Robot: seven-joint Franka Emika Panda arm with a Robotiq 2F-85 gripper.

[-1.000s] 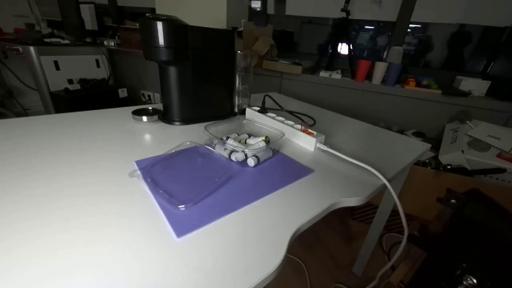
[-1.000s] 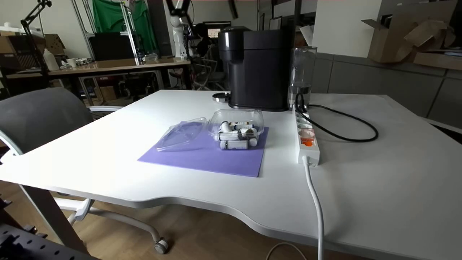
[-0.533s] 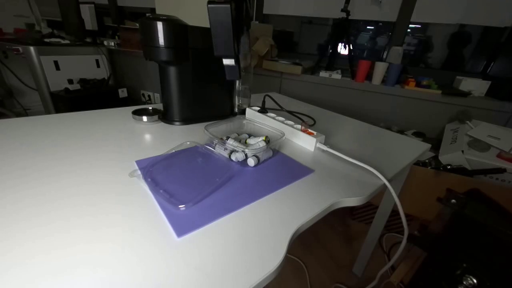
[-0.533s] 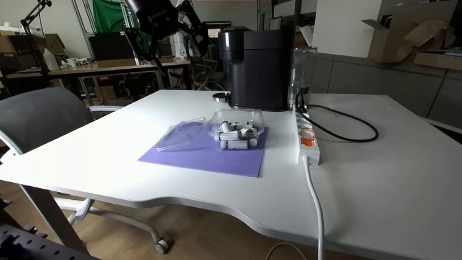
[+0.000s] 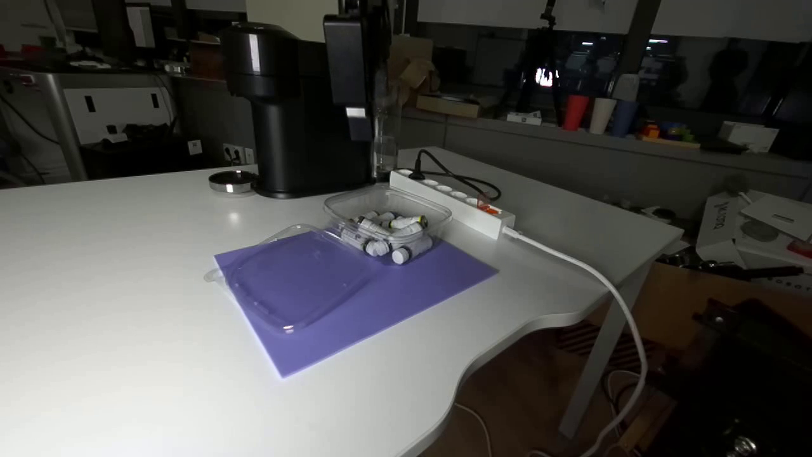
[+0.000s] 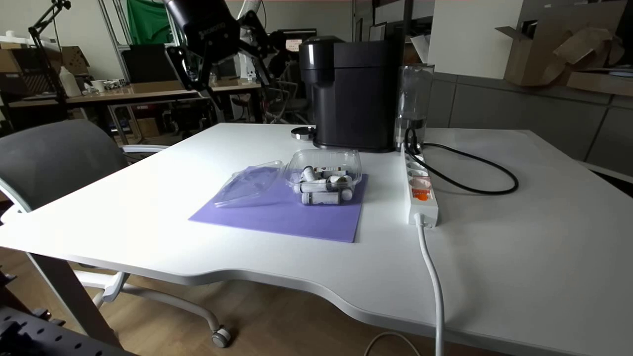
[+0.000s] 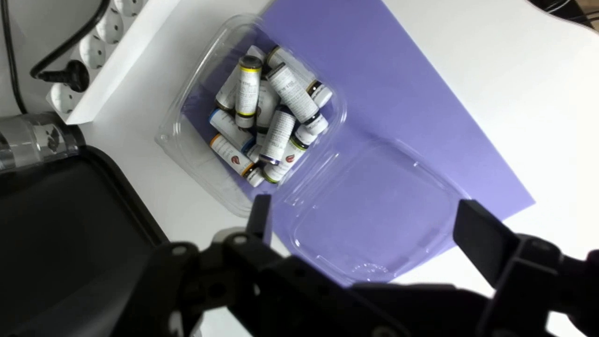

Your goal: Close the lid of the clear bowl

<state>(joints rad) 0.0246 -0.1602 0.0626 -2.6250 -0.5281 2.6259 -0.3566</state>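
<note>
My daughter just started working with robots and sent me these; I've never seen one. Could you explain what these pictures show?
In both exterior views, the end of a robot arm hangs in at the top, tipped with two black fingers. Those views come from cameras standing apart from the robot; the wrist view comes from a camera on the arm itself, looking down past the fingers.

On the white table, partly on a purple mat, stands an open clear bowl holding small labelled bottles. Its see-through lid sits beside it; I can't tell whether the two are joined. Nearby are what looks like a coffee machine and a white power strip.

Nothing is held: the fingers are spread apart, up in the air. The job, closing the lid, is not yet done.
</note>
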